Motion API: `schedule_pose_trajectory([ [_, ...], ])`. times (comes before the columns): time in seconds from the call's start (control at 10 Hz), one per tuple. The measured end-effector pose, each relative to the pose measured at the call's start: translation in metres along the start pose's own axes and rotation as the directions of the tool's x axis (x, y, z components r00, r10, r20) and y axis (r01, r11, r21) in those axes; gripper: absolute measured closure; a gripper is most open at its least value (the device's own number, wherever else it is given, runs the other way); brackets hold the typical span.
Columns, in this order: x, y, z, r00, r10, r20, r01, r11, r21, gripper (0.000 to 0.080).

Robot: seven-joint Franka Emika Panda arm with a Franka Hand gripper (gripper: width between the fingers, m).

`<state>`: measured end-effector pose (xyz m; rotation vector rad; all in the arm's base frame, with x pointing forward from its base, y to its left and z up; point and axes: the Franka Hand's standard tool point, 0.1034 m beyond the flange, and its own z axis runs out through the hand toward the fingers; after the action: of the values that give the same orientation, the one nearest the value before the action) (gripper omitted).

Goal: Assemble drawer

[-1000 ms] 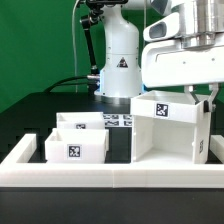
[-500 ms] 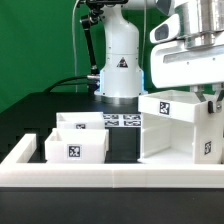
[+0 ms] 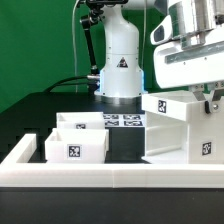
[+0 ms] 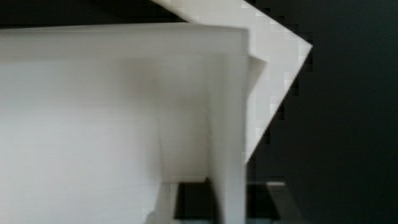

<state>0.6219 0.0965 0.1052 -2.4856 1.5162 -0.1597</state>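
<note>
Table (image 3: 35, 112): black surface, edged in front by a long low white border wall (image 3: 100, 177).
Housing (image 3: 172, 135): the drawer's big white cube, at the exterior view's right just behind the wall, open side facing front, slightly tilted, with tags on its upper front edge and side.
Trays: the front tray (image 3: 75, 150) and the rear tray (image 3: 82, 121) touch at the exterior view's left, apart from the housing.
Gripper (image 3: 209, 98): clamped on the housing's upper right wall.

Green backdrop (image 3: 35, 40) behind, lit evenly. Black counter (image 3: 40, 108); low white border wall (image 3: 90, 172) along front & exterior view's left. Marker board (image 3: 122, 120) flat mid-counter. Pale strip in fg.
</note>
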Motion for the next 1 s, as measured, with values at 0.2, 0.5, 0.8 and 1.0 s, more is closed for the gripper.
schedule_pose_trajectory([
  [0.2,0.002,-0.001,0.000,0.993,0.116,0.015,-0.116,0.993,0.007,0.0748],
  [0.5,0.009,-0.013,0.007,0.935,0.354,0.035,-0.354,0.935,-0.001,0.0748],
  [0.8,0.012,-0.018,0.010,0.867,0.496,0.042,-0.497,0.868,-0.003,0.0748],
  [1.0,0.012,-0.018,0.010,0.871,0.490,0.042,-0.490,0.872,-0.002,0.0748],
])
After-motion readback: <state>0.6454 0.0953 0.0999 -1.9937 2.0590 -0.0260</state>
